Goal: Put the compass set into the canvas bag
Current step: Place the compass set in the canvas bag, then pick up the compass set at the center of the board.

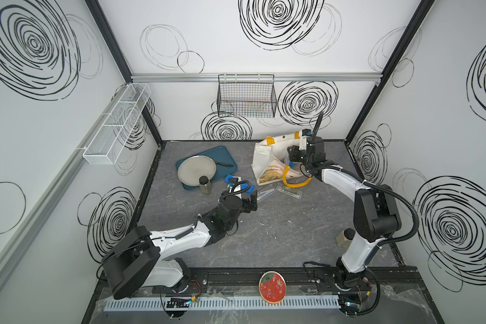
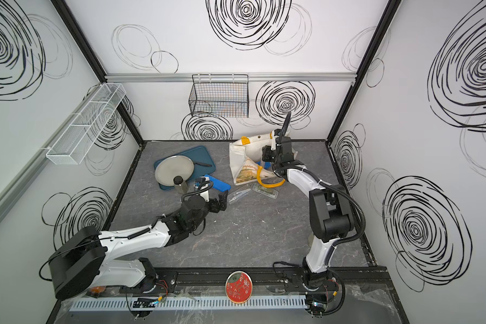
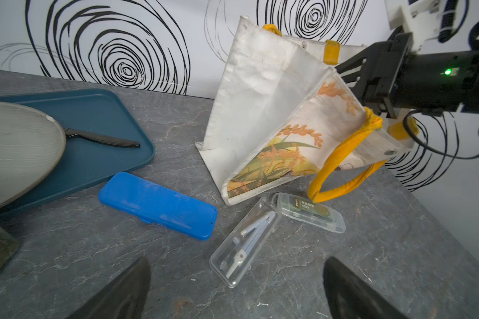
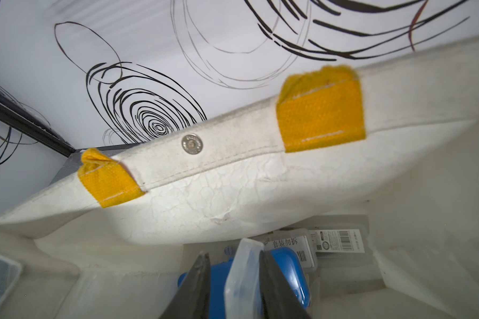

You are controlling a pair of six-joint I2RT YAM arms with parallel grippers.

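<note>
The compass set (image 3: 245, 243) is not in the bag. It lies flat on the tabletop (image 1: 278, 230), about midway back and a little toward the right edge, a pale compass showing through its clear case, just in front of the canvas bag (image 3: 260, 96). The left gripper (image 3: 237, 261) is held short of it with its fingers (image 3: 127, 290) spread wide and nothing between them; both top views show that arm reaching in from the front-left corner. The bag stands near the back edge, right of centre, slumped, with one yellow handle (image 3: 343, 165) drooping onto the tabletop. The right gripper (image 4: 234, 256) is down inside the bag's mouth. A translucent plastic case (image 4: 242, 276) stands on edge between its two fingers, with the jaws narrow around it. One finger looks to be against the case and a sliver of gap shows at the other, so I cannot tell whether it is pinched. Under it sit a blue object (image 4: 288, 270) and a labelled packet (image 4: 338, 243). Beside the compass set lies a second clear case (image 3: 311, 212) with green inside, and a blue case (image 3: 158, 205) lies on its other side. Toward the back-left sits a blue tray (image 1: 225, 153) carrying a grey plate (image 1: 197, 168) and a black knife (image 1: 223, 163) — a small jar (image 1: 204, 183) stands at its front edge.
</note>
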